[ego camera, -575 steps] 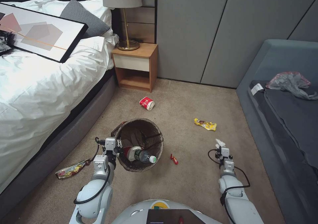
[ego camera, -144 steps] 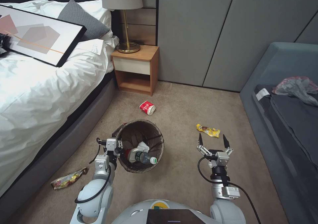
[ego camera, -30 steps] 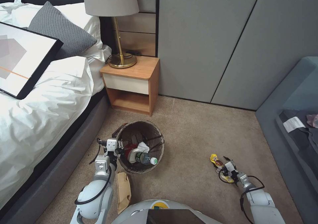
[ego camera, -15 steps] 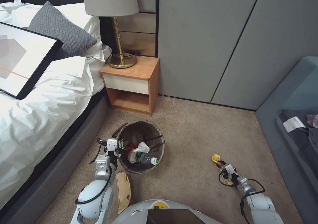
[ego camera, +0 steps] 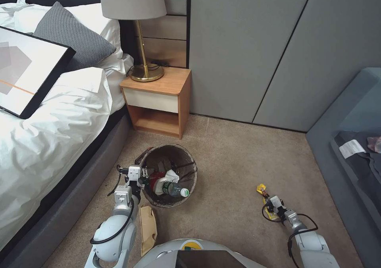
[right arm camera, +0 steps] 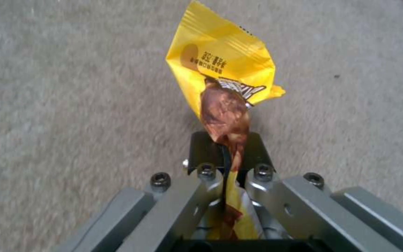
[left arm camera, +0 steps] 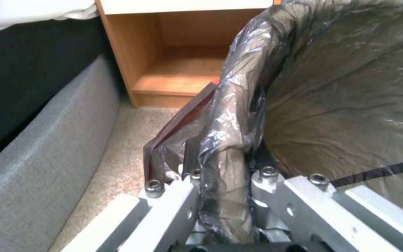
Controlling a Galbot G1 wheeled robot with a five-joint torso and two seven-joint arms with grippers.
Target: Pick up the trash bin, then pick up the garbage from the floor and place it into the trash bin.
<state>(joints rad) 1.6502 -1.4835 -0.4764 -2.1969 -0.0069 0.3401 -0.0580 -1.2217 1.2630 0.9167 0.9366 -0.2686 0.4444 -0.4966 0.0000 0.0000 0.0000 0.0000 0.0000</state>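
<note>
The trash bin (ego camera: 155, 154), lined with a dark brown bag, hangs from my left gripper (ego camera: 139, 177), which is shut on its near rim (left arm camera: 225, 164). Inside it lie a clear bottle with a green label (ego camera: 171, 188), a white tissue (ego camera: 172, 176) and a red piece. My right gripper (ego camera: 269, 198) is low over the carpet at the right, shut on a yellow snack wrapper (right arm camera: 222, 80); the wrapper (ego camera: 261, 189) sticks out beyond its fingers. A brown paper bag (ego camera: 147, 228) lies on the floor beside my left arm.
The bed (ego camera: 47, 113) with a framed picture fills the left. A wooden nightstand (ego camera: 158, 101) with a lamp stands behind the bin. A grey sofa (ego camera: 349, 141) lines the right. Open carpet lies between bin and wrapper.
The right gripper has closed on the yellow wrapper. The left arm and bin have stayed still.
</note>
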